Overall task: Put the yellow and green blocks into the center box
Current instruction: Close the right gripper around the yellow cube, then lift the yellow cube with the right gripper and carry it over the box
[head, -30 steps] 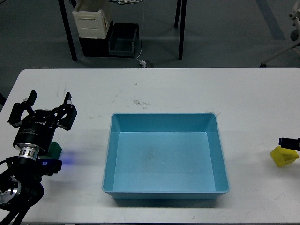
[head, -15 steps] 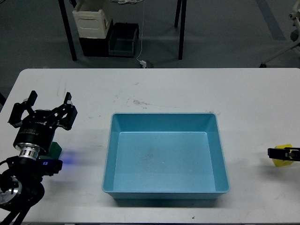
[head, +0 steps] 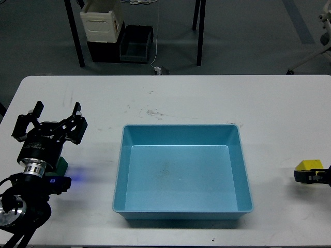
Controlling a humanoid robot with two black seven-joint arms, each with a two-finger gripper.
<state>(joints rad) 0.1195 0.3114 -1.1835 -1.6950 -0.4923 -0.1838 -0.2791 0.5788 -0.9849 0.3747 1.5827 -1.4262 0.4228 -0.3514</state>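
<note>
The blue center box (head: pixel 181 126) sits empty in the middle of the white table. My left gripper (head: pixel 50 123) is open at the table's left side, fingers spread wide. The green block (head: pixel 62 165) lies just behind its wrist, mostly hidden, and is not between the fingers. The yellow block (head: pixel 309 165) lies at the far right edge of the table. My right gripper (head: pixel 309 176) shows only as a dark tip against the block's lower side. I cannot tell whether it is open or holding the block.
The table (head: pixel 176 98) runs to the view's edges on both sides. Beyond its far edge are black table legs, a cream crate (head: pixel 101 21) and a dark bin (head: pixel 135 44) on the floor.
My right gripper has moved down and left over the yellow block, now covering its lower part. My left gripper has shifted slightly down and right; the green block stays put.
</note>
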